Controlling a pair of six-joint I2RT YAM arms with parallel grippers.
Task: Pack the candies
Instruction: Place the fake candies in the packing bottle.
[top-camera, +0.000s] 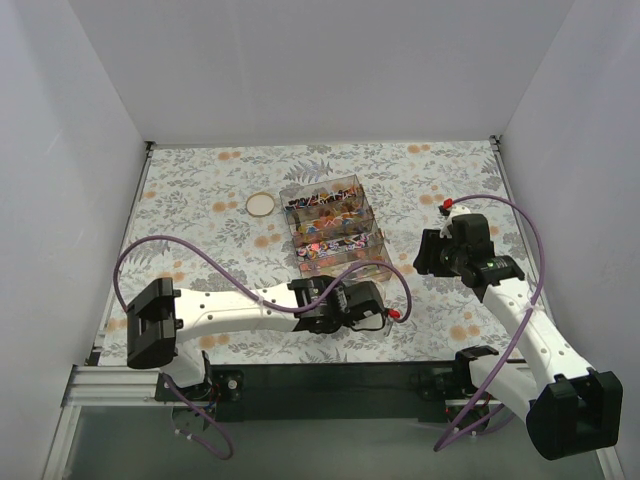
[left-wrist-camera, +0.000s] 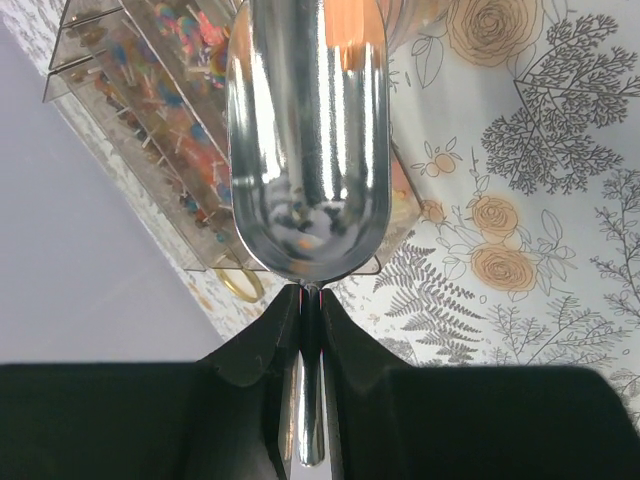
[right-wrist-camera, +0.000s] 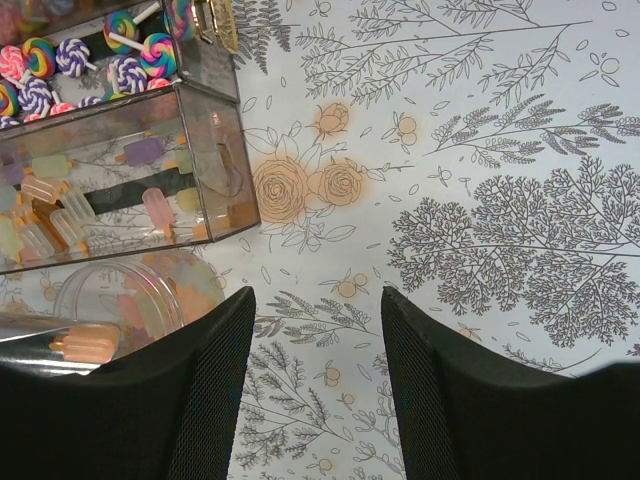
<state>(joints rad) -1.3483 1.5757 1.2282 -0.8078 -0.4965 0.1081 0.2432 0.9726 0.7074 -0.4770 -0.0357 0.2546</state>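
Two grippers are examined. The left gripper (left-wrist-camera: 310, 302) is found closed to a narrow slit on the thin handle of a metal scoop (left-wrist-camera: 305, 140), whose bowl is pointed towards the clear compartment box (left-wrist-camera: 130, 130). The hold at the handle's end is judged to be chosen so that the bowl is left free for digging. An orange sweet is made out in the bowl.

The right gripper (right-wrist-camera: 317, 300) is held partly open above the flowered table cover (right-wrist-camera: 500, 200), with nothing between its fingers. It is stationed near a clear jar (right-wrist-camera: 120, 295), which is standing upright just beside the box front; it is judged to be placed there to steady the jar.

The gold lid (top-camera: 260, 204) is set well apart, left of the box, so the jar is taken to be open for filling.

The candies (right-wrist-camera: 130, 65) are found almost wholly in the box's compartments, sorted by kind. One orange piece is seen in the scoop. Packing is judged barely begun.
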